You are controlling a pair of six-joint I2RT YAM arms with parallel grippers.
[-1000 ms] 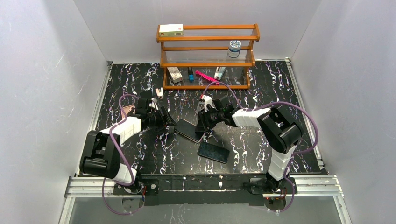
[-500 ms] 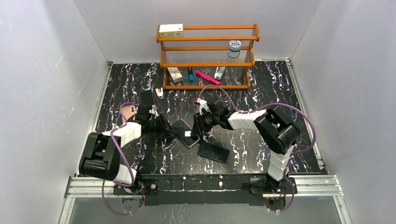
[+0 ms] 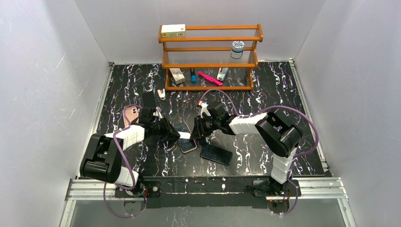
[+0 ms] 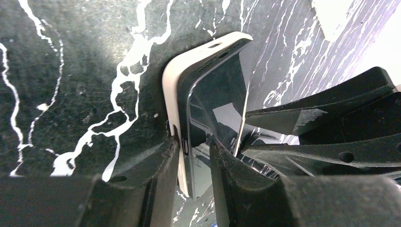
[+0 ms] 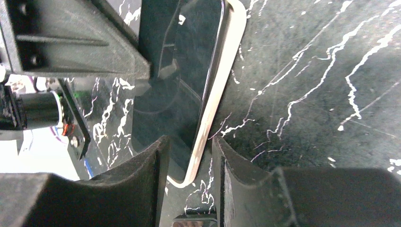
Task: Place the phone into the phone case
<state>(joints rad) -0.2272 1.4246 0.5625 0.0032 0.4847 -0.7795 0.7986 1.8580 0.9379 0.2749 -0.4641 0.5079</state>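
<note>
**Left tool (image 4: 191,161) closes on phone (image 4: 215,94) and phone case (image 4: 177,80), right tool part open around the edge**

Nearest the arm bases, a second dark handset (image 3: 216,154) lies flat on the counter (image 3: 279,80), just beside the work. Beyond it, the left tool's fingers close on one long edge of the cream case with the glass-fronted phone inside. The right tool's fingers stand part open around the opposite edge. This opposed position looks meant to brace the case while the phone seats. Whether every corner is in, I cannot tell. A wooden rack (image 3: 210,56) stands far back.
</note>
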